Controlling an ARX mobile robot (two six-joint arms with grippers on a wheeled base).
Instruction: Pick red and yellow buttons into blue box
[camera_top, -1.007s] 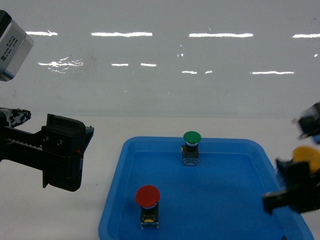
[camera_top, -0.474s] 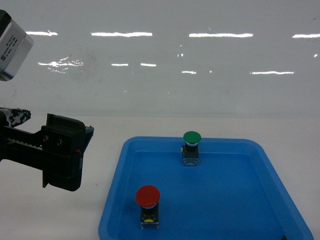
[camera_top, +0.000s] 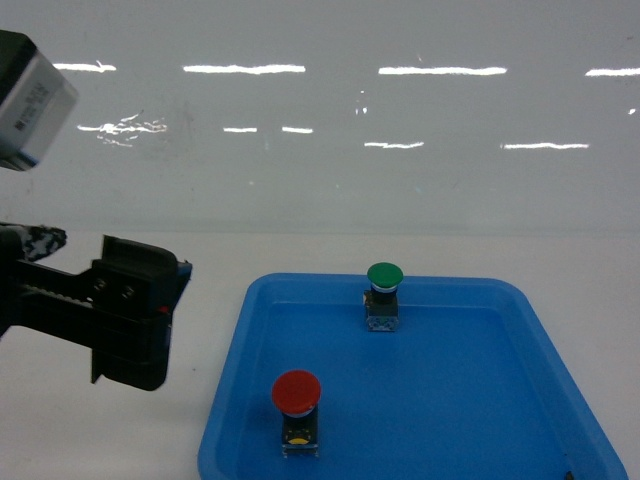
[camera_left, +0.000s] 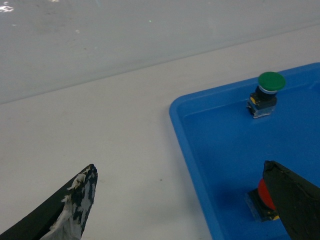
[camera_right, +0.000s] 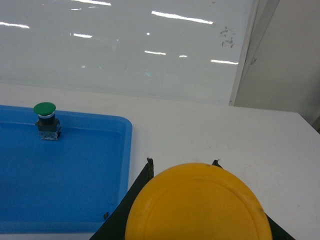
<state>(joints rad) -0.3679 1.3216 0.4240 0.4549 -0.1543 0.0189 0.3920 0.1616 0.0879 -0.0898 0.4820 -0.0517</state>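
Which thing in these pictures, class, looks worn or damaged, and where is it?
The left gripper's finger at the lower left of the left wrist view looks worn: its black surface is flaked with ragged whitish patches. Otherwise nothing stands out: the red button and the green button both stand upright in the blue tray.

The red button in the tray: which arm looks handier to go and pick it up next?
The left, probably. Its open claw hangs just beside the tray, with the red button close by. The right claw is already shut on the yellow button, off the tray's far side.
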